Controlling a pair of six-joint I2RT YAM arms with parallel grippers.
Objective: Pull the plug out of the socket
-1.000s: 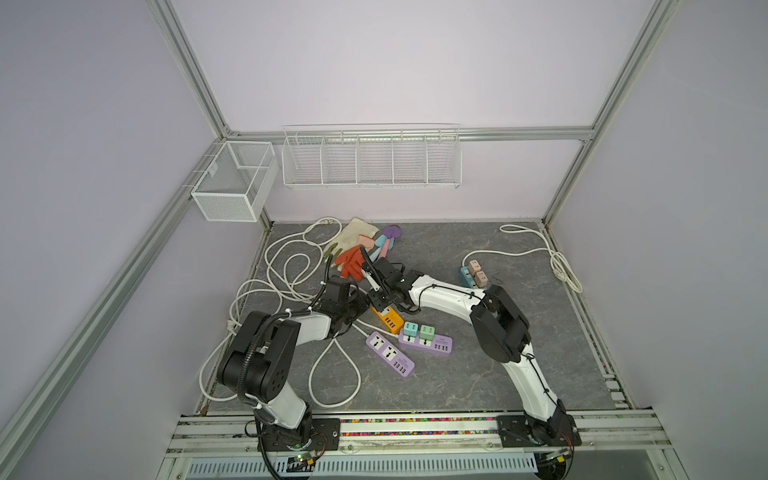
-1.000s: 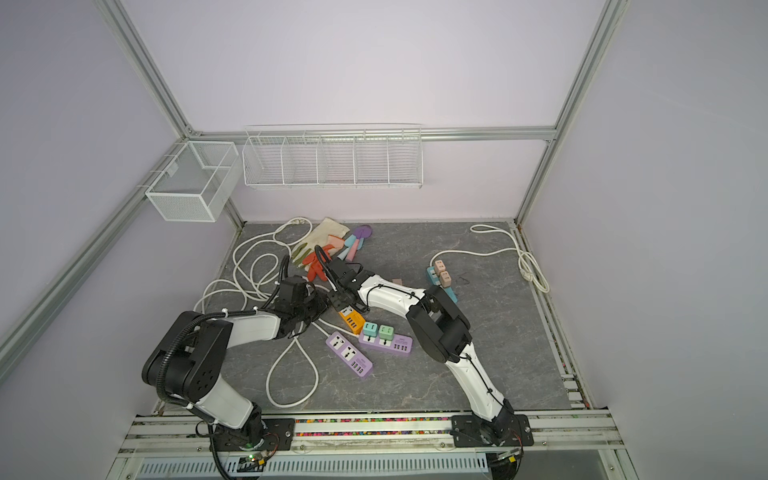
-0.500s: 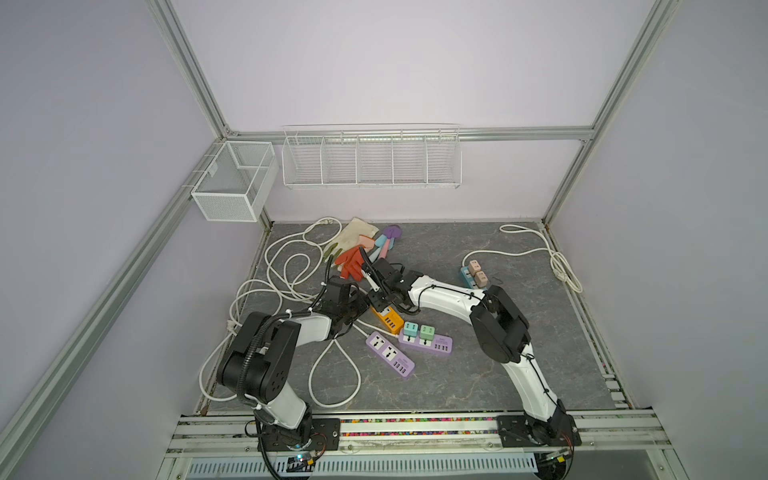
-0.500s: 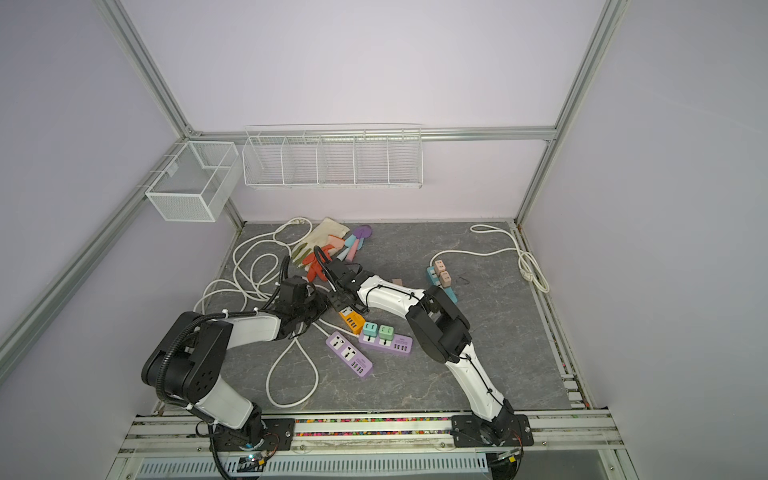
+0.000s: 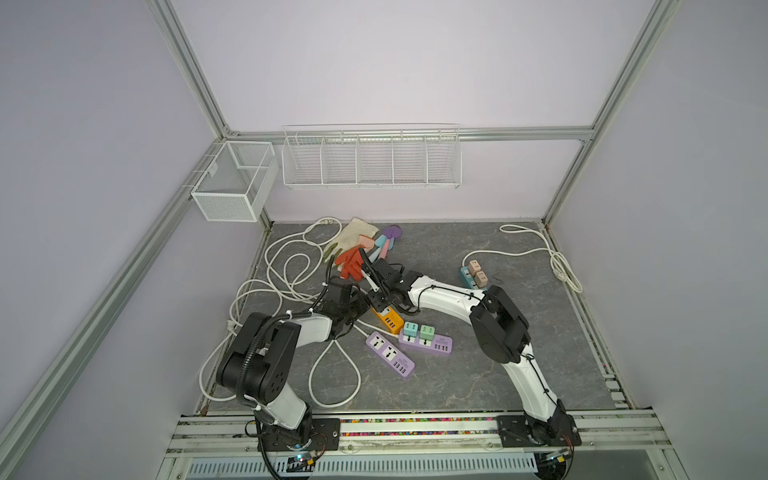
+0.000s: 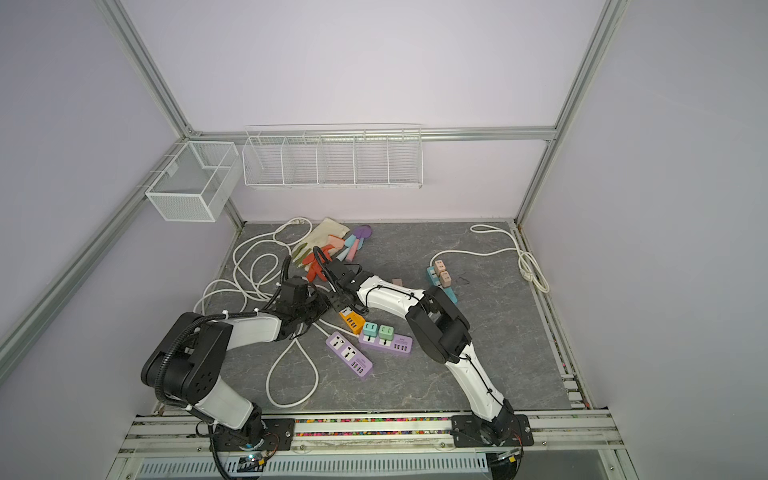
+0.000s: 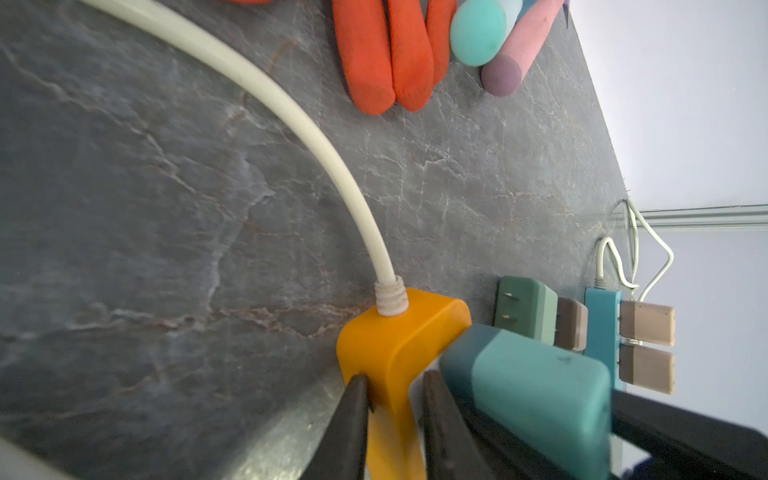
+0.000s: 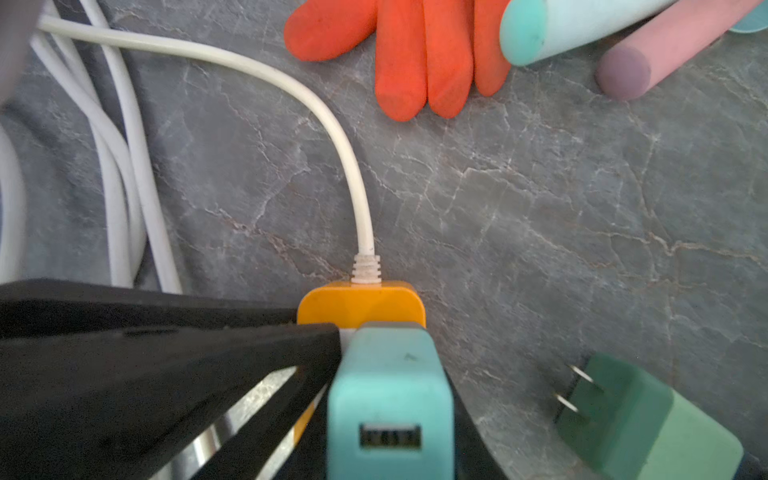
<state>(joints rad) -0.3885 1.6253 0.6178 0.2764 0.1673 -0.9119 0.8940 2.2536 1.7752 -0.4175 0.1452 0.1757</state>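
The socket is an orange power strip [image 5: 388, 320] [image 6: 352, 321] on the grey mat, with a white cable leaving its end [image 8: 361, 303]. A teal plug [image 8: 388, 395] [image 7: 540, 386] with a USB port sits on the strip's face, and no prongs show between them. My left gripper [image 7: 392, 386] [image 5: 361, 309] [image 6: 322, 309] is shut on the strip's orange body [image 7: 399, 332], one black finger on each side. My right gripper [image 8: 388, 415] [image 5: 380, 297] [image 6: 338, 300] is shut on the teal plug from above, crossing close over the left fingers.
A loose green plug [image 8: 623, 415] lies beside the strip with its prongs bare. An orange glove [image 5: 351, 262] and pastel handles [image 8: 582, 20] lie just beyond. Two purple strips [image 5: 390, 353] [image 5: 426, 340], a blue strip with beige plugs [image 5: 473, 274] and white cable loops [image 5: 291, 266] surround the spot.
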